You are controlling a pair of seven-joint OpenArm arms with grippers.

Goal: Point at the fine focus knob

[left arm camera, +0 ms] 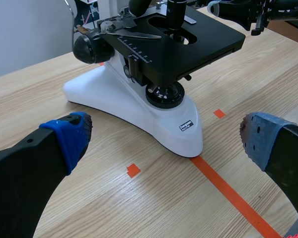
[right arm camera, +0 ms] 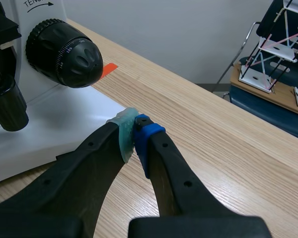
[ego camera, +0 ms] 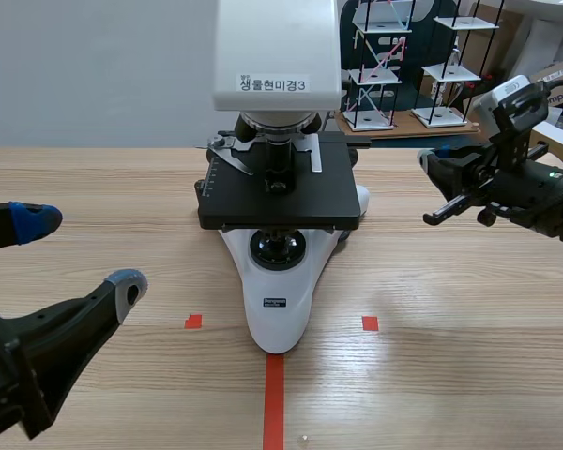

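Right tool (right arm camera: pixel 135 130), shut and empty, near ribbed black round focus knob (right arm camera: pixel 64 52) of white microscope (right arm camera: pixel 64 114); left tool (ego camera: pixel 80 253), wide open, empty.

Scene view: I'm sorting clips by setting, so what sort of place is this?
Probably a lab or teaching workroom: a labelled microscope stands on a wooden table marked with orange-red tape, and tiered stick-and-plate models stand behind it.

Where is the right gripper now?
The right gripper sits at the scene view's right, beside the microscope stage, shut, with the focus knob just ahead of it.
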